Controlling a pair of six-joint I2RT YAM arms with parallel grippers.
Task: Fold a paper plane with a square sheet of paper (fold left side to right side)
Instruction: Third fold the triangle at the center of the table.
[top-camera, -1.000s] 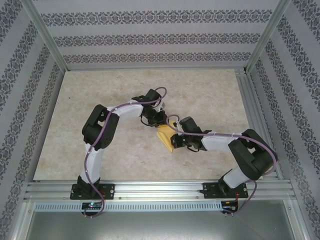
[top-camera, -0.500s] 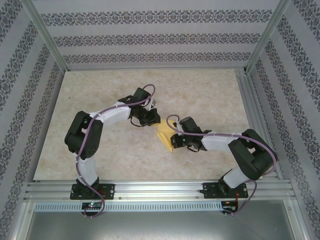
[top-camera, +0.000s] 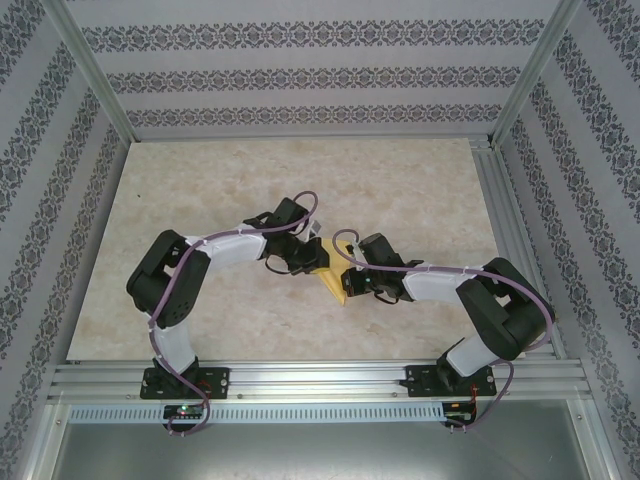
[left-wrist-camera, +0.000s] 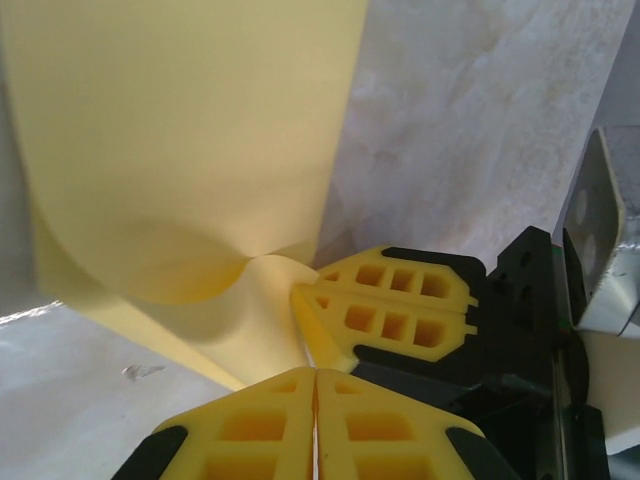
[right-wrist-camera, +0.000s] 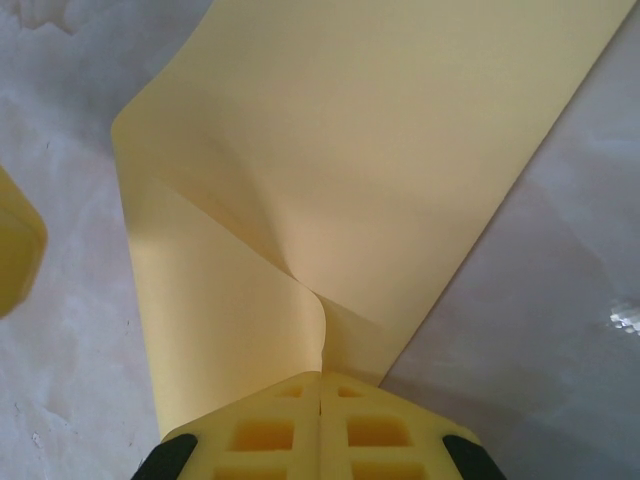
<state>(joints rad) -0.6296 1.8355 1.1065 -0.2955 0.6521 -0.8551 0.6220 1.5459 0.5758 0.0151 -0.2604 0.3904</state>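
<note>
Right wrist, paper pinched by right claw

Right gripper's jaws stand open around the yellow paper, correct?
Not open: the right gripper is shut on the yellow paper. The right wrist view shows it pressed closed, with the sheet curling out from its tip.

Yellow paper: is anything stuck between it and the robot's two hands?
Nothing visible is. The right hand is shut right on the yellow paper, pinching its curled edge. The left hand is slightly open, just beside the paper, with a bit of bare table between them.
</note>
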